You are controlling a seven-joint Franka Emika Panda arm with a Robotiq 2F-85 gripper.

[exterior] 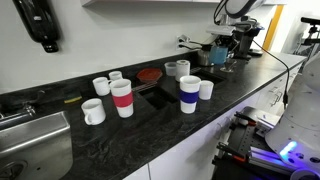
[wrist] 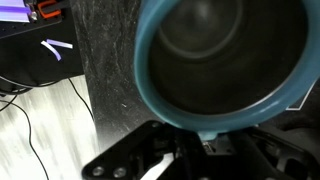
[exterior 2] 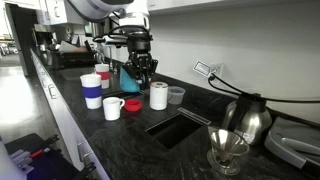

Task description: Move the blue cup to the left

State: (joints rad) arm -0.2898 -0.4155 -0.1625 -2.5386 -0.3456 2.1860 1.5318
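Note:
The blue cup is a small solid teal mug. It hangs tilted in my gripper, a little above the dark counter near the back wall. In an exterior view the blue cup and my gripper are at the far end of the counter. In the wrist view the cup's teal rim fills much of the frame. My gripper is shut on the cup's handle. The inside of the cup is dark.
A white cup with a blue band, a white cup with a red band and several small white mugs stand on the counter. A red disc, a white cup, a recess, a kettle and a sink are nearby.

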